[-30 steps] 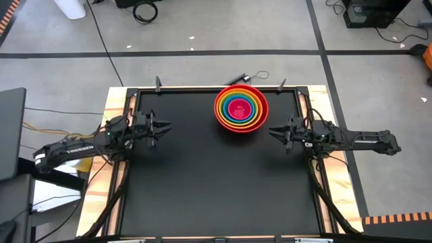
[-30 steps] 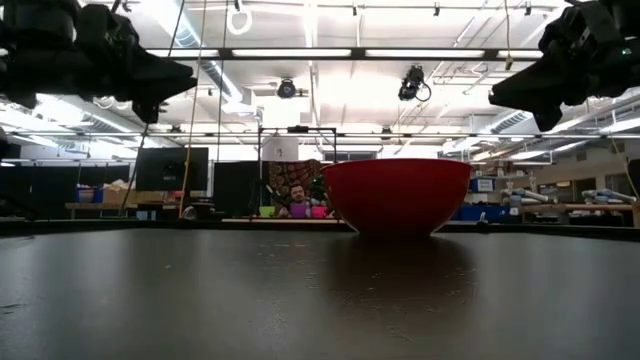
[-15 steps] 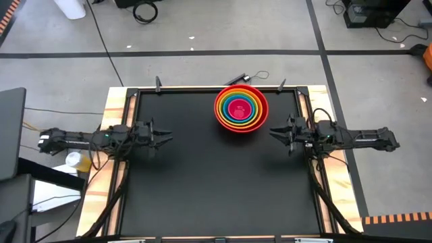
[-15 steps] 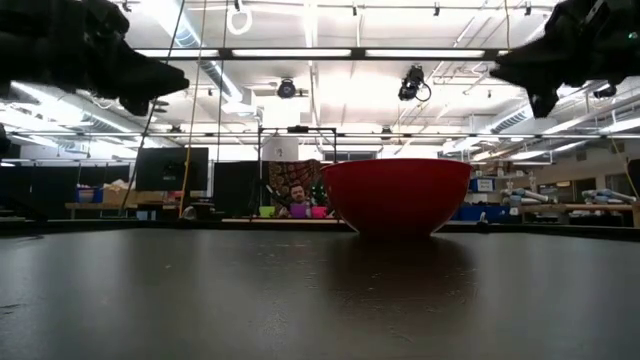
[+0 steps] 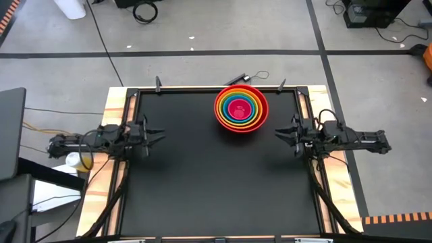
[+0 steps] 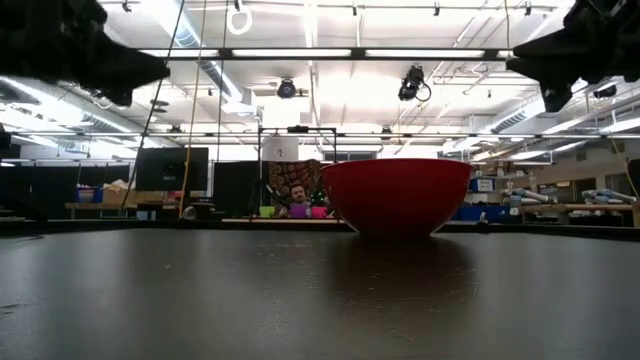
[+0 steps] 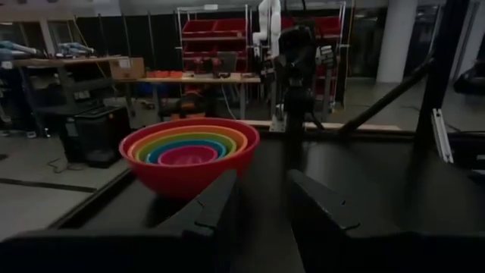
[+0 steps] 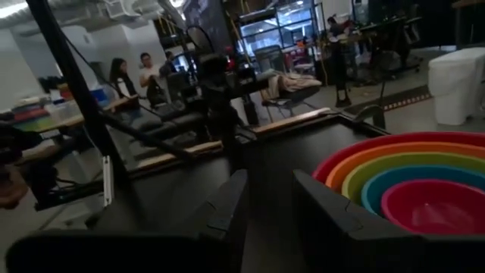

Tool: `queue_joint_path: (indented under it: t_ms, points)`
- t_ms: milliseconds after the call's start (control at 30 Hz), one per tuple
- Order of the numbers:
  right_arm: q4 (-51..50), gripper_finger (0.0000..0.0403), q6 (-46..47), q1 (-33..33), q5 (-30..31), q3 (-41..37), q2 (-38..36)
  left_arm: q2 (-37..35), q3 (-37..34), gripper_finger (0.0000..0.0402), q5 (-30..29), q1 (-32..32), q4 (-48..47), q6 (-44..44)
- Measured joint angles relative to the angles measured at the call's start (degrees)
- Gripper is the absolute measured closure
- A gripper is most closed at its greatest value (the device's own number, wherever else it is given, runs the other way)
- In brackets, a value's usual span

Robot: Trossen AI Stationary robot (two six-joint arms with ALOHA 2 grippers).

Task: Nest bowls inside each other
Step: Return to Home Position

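The bowls (image 5: 241,109) stand nested as one stack at the far middle of the black table. The red one (image 6: 397,195) is outermost and rests on its base; orange, yellow-green, blue and pink sit inside it (image 7: 189,155) (image 8: 409,189). My left gripper (image 5: 160,135) hovers at the table's left edge, level and pointing right, open with nothing between its fingers (image 7: 261,178). My right gripper (image 5: 277,133) hovers at the right edge, level and pointing left, open and empty (image 8: 269,178). Both are well clear of the stack.
The black mat (image 5: 216,182) has wide free room in front of the stack. A wooden frame (image 5: 118,101) with clamps borders the table. A person (image 6: 297,203) sits in the room beyond; other people (image 8: 132,76) stand behind the left arm.
My left arm has swung from a slant to lie straight across the left edge. Its gripper has gone a little toward the near edge and then drawn back toward the left edge, still open. The stack of bowls has not moved.
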Motion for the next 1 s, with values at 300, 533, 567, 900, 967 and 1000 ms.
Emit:
queue_joint_path:
  t_ms: [300,533,567,900,967,1000]
  points:
    - [7.31,0.0294,1.52,0.03,-2.98,-9.03,-2.29,-2.0,-4.89,0.0286,0.79,0.0,2.24,-1.89]
    - [9.45,0.0294,-0.49,0.0,-1.63,-10.73,-2.28,-1.75,-8.16,0.0286,0.14,1.08,6.39,-2.76]
    - [10.06,0.0294,-0.54,0.0,-1.7,-10.97,-2.28,-1.68,-8.16,0.0286,0.01,1.38,6.42,-3.03]
    - [13.74,0.0294,-2.19,0.0,1.73,-11.22,-2.19,-1.61,-8.18,0.0286,1.22,1.75,6.23,-4.47]
    - [13.7,0.0294,-2.11,0.0,1.42,-11.22,-2.18,-1.48,-8.18,0.0286,1.22,1.75,6.22,-4.7]
    - [13.71,0.0294,-1.77,0.0,1.39,-11.22,-2.19,-1.48,-8.18,0.0285,1.22,1.75,6.2,-4.7]
